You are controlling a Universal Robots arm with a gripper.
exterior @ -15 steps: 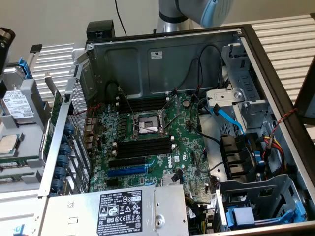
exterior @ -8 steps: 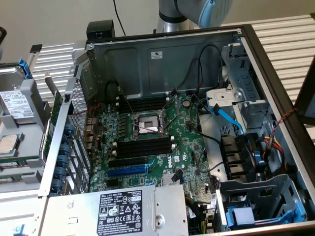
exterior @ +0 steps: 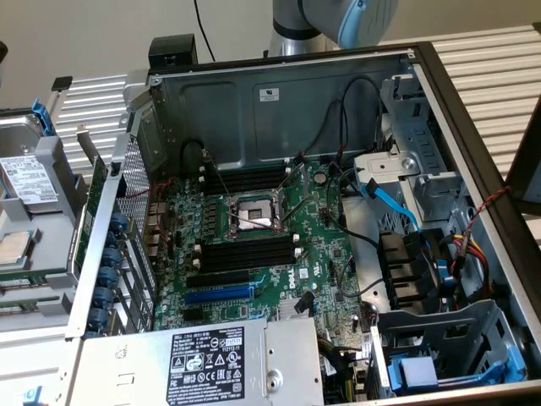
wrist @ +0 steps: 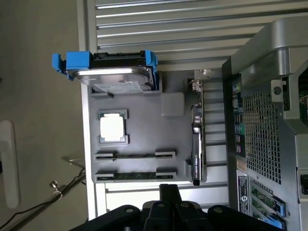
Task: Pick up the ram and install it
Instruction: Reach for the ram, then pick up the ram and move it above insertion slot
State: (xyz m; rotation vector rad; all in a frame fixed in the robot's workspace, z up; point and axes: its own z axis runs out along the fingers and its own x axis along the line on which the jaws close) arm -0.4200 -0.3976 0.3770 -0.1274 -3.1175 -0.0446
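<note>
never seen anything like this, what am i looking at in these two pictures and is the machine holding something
This is a robot arm working on an opened desktop computer. The exterior view comes from a camera standing off the arm. It looks into the computer case, where the green motherboard lies with its long black memory slots.

The wrist view comes from a camera on the arm's wrist. It looks past the black gripper at a grey parts tray beside the case. On that tray sit a hard drive in a blue frame, a square processor chip and an expansion card standing on edge. There are also two thin dark green strips, the ram, each resting in a holder.

The gripper is shut with nothing in its grip. It hangs over the tray, nearest the ram.
</note>
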